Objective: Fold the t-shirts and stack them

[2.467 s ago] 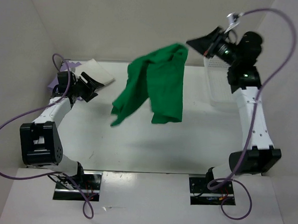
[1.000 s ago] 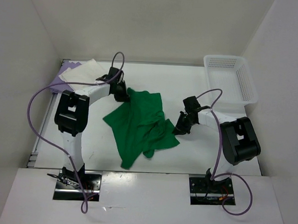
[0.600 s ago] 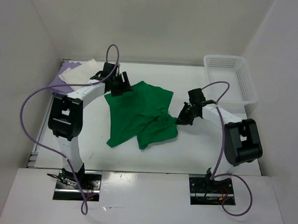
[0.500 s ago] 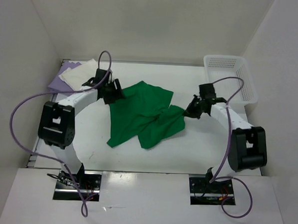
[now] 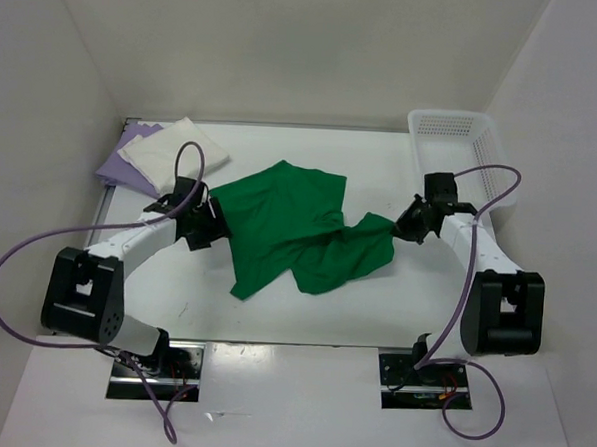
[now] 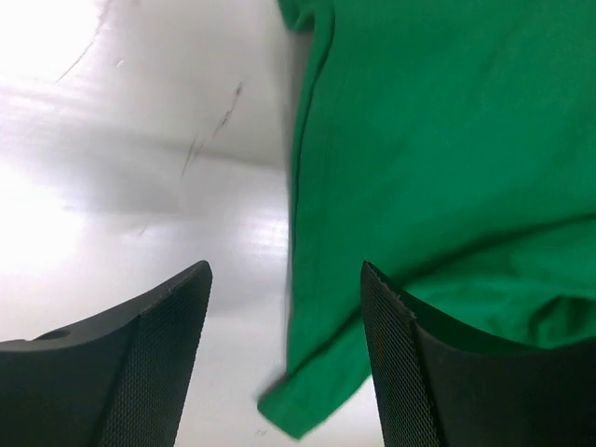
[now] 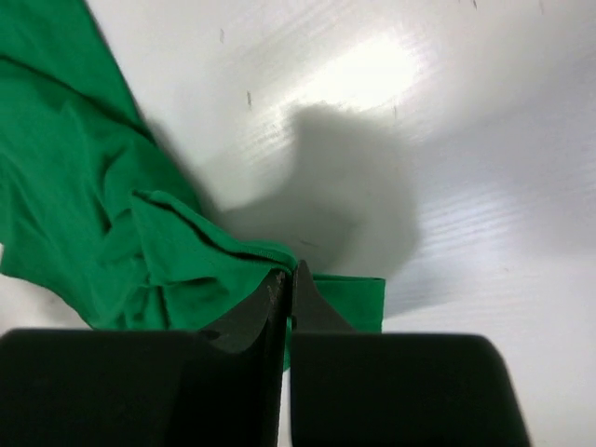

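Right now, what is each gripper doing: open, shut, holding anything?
Left gripper: open, holding nothing.
Right gripper: shut on the green t-shirt.

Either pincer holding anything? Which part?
Right pincer is shut on the green t-shirt, pinching a bunched edge at its right end. Left pincer is open, holding nothing.

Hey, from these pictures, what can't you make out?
Top view: lavender shirt lies mostly under the cream shirt; its folds are hidden.
Right wrist view: the shut right tool hides how much green shirt it pinches.
Left wrist view: frame edges cut off the green shirt; the open left tool blocks the bottom.
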Controlling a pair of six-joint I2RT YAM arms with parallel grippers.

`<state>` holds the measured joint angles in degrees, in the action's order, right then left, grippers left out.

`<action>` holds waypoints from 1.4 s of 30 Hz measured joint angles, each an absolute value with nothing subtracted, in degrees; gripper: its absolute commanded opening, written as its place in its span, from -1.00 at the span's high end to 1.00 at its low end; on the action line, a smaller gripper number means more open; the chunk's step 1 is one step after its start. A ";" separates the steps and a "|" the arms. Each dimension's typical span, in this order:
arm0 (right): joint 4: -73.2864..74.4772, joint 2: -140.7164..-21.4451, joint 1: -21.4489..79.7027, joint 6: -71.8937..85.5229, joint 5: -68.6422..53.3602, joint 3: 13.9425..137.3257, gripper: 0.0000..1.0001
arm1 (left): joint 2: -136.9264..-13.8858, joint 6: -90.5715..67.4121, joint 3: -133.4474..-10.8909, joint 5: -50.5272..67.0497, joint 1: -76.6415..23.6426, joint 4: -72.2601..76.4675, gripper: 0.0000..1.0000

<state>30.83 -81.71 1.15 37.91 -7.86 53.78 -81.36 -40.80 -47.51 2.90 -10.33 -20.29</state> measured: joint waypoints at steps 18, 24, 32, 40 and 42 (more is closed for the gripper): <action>29.63 -80.77 2.28 37.01 -11.55 52.34 1.00 | -106.08 -42.00 -67.37 8.05 -9.85 -14.26 0.90; 32.03 -81.17 2.90 34.39 -13.82 65.32 1.00 | -106.34 -42.15 -84.58 10.81 -5.41 -14.92 0.92; 29.15 -76.27 8.58 30.17 -18.94 90.98 1.00 | -98.48 -42.68 -90.24 15.22 1.02 -16.86 0.90; 30.22 -56.40 13.08 27.22 -23.22 66.87 1.00 | -92.25 -43.72 -90.48 16.99 7.18 -17.10 0.87; 32.25 -56.10 14.13 28.29 -24.86 58.52 1.00 | -93.41 -43.59 -90.39 17.41 6.96 -17.10 0.84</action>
